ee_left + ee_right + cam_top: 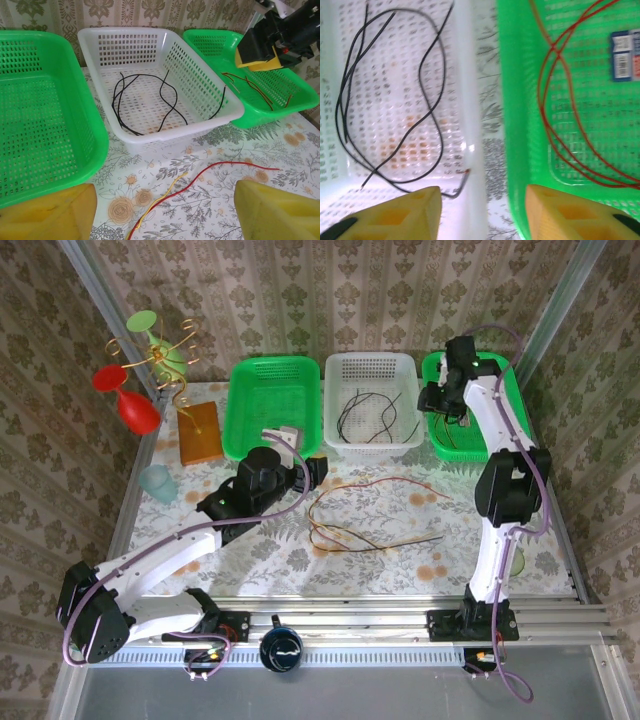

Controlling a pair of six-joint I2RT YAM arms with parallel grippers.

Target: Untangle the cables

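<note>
My left jaws wide, empty, by the red-yellow tangle (350,533) on the table (420,575) | right jaws parted, empty, over baskets | black cables (116,102) in white basket (200,75), red-orange cables (554,47) in green basket (512,100), sorted by colour, I reckon

We see bare table (380,570) with loose cables (340,534) lying in the middle. The left green basket (270,400) and the white basket (370,358) are open from above, but the right arm (490,415) hangs over the right green basket (445,445). A glass stand (150,370), a wooden block (198,430) and a cup (157,483) crowd the back left corner.
</note>
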